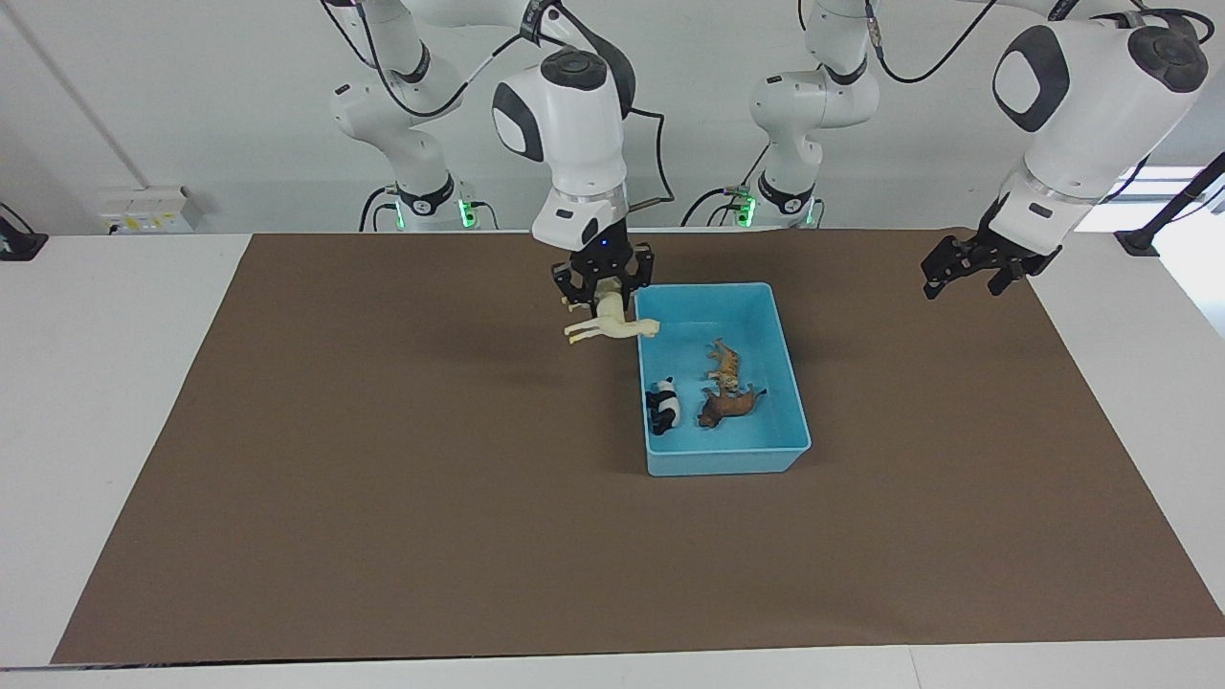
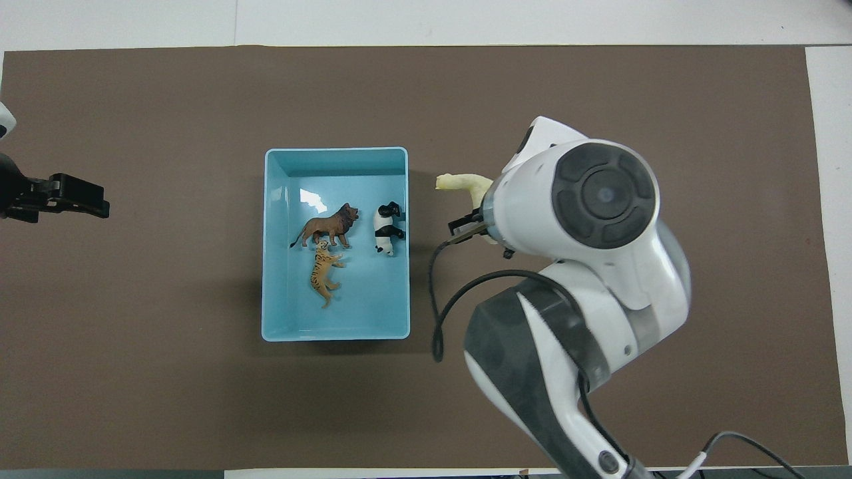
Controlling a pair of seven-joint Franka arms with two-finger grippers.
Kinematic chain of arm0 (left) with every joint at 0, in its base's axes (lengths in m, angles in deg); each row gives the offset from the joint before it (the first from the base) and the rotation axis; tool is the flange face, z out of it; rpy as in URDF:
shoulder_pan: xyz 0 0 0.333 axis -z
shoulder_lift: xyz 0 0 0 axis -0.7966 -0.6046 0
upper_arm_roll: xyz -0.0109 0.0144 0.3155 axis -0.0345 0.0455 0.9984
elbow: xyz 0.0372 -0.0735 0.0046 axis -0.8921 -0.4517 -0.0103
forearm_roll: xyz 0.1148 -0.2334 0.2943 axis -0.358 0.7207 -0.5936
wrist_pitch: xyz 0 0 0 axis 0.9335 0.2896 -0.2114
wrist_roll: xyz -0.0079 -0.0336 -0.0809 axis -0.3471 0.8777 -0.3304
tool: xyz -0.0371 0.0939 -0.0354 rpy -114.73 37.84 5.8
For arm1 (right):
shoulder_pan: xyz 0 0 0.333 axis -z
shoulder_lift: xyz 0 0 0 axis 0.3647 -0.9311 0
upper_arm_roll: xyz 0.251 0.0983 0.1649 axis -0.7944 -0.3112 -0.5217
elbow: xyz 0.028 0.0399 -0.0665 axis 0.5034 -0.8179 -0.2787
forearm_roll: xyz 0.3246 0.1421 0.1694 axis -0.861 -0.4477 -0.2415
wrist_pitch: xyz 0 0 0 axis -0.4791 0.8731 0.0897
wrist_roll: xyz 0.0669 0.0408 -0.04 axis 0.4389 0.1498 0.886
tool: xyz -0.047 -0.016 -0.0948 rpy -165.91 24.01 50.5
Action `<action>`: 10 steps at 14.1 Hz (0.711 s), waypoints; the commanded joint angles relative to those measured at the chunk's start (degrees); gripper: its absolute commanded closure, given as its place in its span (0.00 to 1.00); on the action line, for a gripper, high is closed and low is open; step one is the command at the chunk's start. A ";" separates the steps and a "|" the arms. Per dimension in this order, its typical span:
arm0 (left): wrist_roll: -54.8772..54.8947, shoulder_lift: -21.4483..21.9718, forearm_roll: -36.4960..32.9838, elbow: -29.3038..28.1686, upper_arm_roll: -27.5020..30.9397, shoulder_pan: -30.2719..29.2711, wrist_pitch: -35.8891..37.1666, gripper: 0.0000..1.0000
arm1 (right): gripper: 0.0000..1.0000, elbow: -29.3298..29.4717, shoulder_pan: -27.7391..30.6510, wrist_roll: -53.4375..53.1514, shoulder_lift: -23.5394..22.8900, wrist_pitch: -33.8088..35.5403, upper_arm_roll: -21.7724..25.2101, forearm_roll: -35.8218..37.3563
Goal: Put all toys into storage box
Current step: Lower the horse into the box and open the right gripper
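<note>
The light blue storage box [image 1: 790, 375] [image 2: 399, 159] sits mid-mat and holds three toys: the tiger [image 1: 724, 365] [image 2: 323, 274], the lion [image 1: 729, 405] [image 2: 329, 226] and the panda [image 1: 663, 405] [image 2: 387, 228]. My right gripper [image 1: 604, 299] is shut on the cream llama [image 1: 612, 325] [image 2: 464, 183] and hangs in the air over the mat, just beside the box wall at the right arm's end. In the overhead view the right arm's wrist hides most of the llama and the gripper. My left gripper [image 1: 967, 271] [image 2: 66, 199] waits open over the mat at the left arm's end.
A brown mat [image 1: 383, 526] [image 2: 599, 86] covers the white table. Nothing else lies on the mat around the box. The right arm's black cable [image 2: 436, 299] loops low between the box and the arm.
</note>
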 commanded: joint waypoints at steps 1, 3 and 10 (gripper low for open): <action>0.82 1.19 0.36 -0.65 0.25 0.33 -0.76 0.00 | 1.00 -0.82 -3.10 -7.29 -3.24 -6.12 0.23 0.13; 0.82 1.19 0.36 -0.65 0.25 0.33 -0.76 0.00 | 0.98 -0.30 -3.81 -8.54 -4.74 -9.03 0.23 0.13; 0.91 1.28 0.36 -0.82 0.25 0.24 -0.76 0.00 | 0.87 0.85 -6.44 -10.91 -6.33 -13.07 0.23 0.92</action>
